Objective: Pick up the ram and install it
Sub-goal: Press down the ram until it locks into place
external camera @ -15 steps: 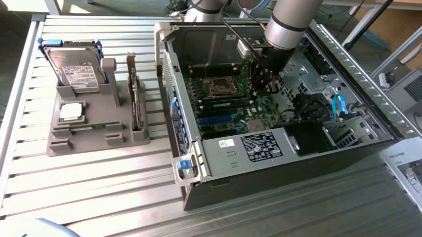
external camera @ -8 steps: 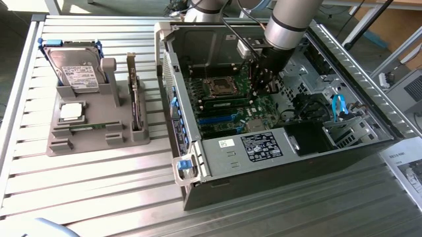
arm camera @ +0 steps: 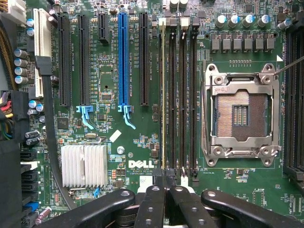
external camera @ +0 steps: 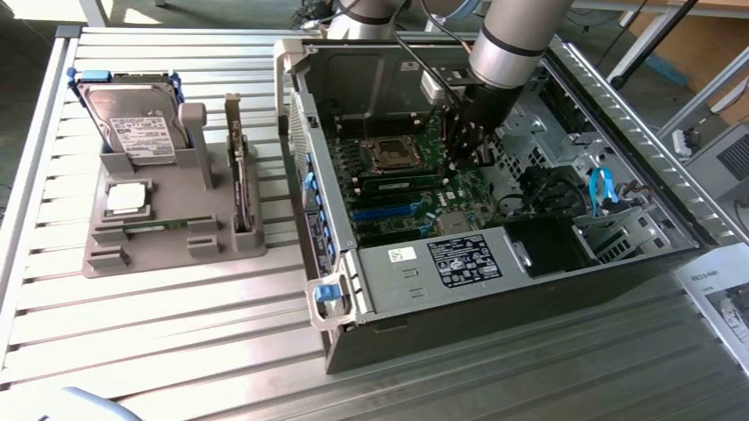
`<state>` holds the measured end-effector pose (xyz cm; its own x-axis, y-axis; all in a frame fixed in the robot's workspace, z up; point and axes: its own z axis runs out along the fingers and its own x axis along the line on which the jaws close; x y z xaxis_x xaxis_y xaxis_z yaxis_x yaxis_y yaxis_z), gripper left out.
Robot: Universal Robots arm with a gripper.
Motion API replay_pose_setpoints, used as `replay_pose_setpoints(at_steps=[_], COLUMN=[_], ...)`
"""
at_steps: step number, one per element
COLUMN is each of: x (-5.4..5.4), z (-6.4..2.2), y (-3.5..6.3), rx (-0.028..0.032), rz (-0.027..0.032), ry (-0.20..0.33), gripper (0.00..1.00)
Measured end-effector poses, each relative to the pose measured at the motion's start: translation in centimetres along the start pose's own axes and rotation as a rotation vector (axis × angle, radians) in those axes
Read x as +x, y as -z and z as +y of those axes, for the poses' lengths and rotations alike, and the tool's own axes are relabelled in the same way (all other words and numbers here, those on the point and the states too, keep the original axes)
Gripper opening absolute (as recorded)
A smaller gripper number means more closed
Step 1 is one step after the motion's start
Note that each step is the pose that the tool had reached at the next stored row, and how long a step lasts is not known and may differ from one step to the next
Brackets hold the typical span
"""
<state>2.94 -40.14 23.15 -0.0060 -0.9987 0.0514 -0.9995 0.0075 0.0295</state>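
Observation:
The ram (arm camera: 164, 95) is a thin green stick seen edge-on. It stands in the memory slot nearest the expansion slots, running the slot's whole length. My gripper (arm camera: 165, 183) is shut, its black fingertips pressed together right at one end of the stick; whether they touch it I cannot tell. In the exterior view the arm reaches down into the open computer case, the gripper (external camera: 472, 162) low over the motherboard beside the ram (external camera: 398, 185).
An open processor socket (arm camera: 242, 114) lies beside the empty black memory slots (arm camera: 183, 95). A blue expansion slot (arm camera: 122, 61) and a silver heatsink (arm camera: 84, 165) lie on the other side. Outside the case (external camera: 492, 263), a grey holder (external camera: 164, 237) carries a hard drive (external camera: 135, 118), a chip (external camera: 126, 197) and an upright card (external camera: 240, 175).

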Motion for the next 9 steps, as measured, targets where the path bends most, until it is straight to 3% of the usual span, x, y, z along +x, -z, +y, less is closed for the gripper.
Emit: replay_pose_setpoints(at_steps=[9], x=[0.0], z=[-0.03], y=[-0.03], rx=[0.0], rz=[0.0], ry=[0.0], gripper=[0.1])
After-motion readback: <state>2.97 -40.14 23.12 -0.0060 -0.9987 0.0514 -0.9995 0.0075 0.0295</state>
